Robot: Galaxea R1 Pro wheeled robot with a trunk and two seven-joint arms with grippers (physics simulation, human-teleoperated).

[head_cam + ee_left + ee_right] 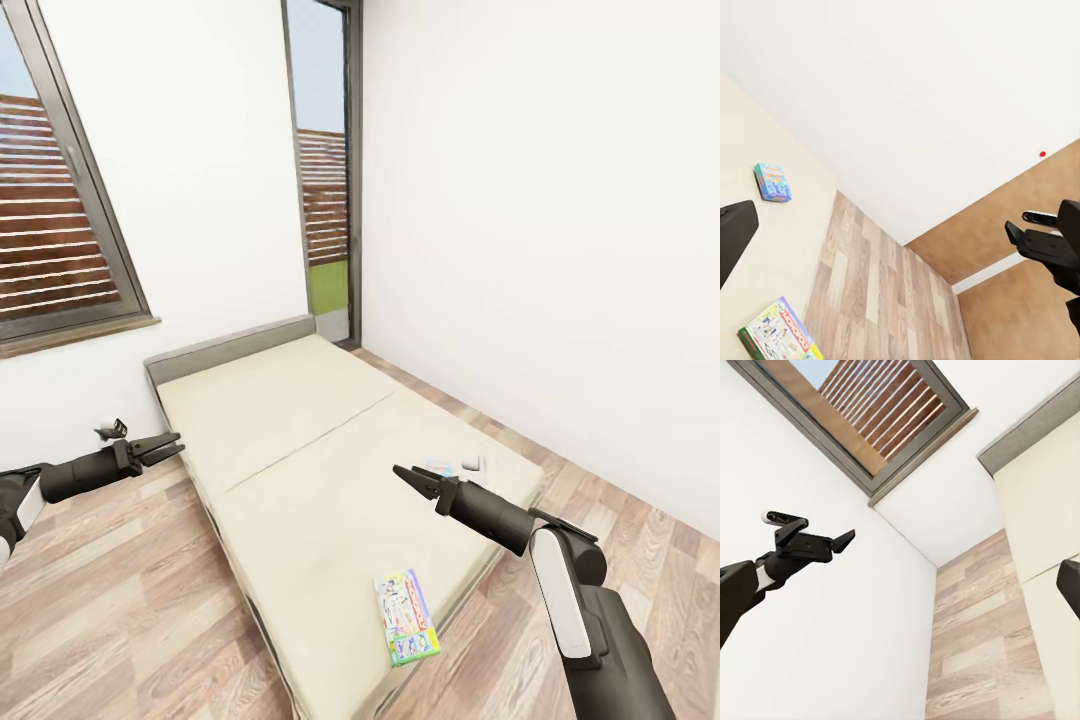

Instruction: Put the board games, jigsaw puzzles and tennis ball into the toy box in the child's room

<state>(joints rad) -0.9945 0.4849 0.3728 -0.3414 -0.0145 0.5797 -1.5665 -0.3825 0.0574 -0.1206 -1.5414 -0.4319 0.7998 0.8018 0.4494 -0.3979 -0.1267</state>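
Two board games lie on the cream bed (300, 470). A colourful flat box (406, 618) rests near the bed's near corner, also seen as the green-edged box (778, 332). A smaller blue box (440, 467) lies near the bed's right edge, partly behind my right gripper, and shows as the blue box (772, 182). My right gripper (403, 478) hovers open above the mattress just short of the blue box, holding nothing. My left gripper (172, 448) hangs open over the floor at the bed's left side, empty, and appears again as the left gripper (844, 538).
A small white part of my right wrist mount shows by the blue box. The low bed has a grey headboard (230, 345) against the window wall. Wood floor (120, 600) runs along both sides. A small part of my left wrist mount shows against the left wall.
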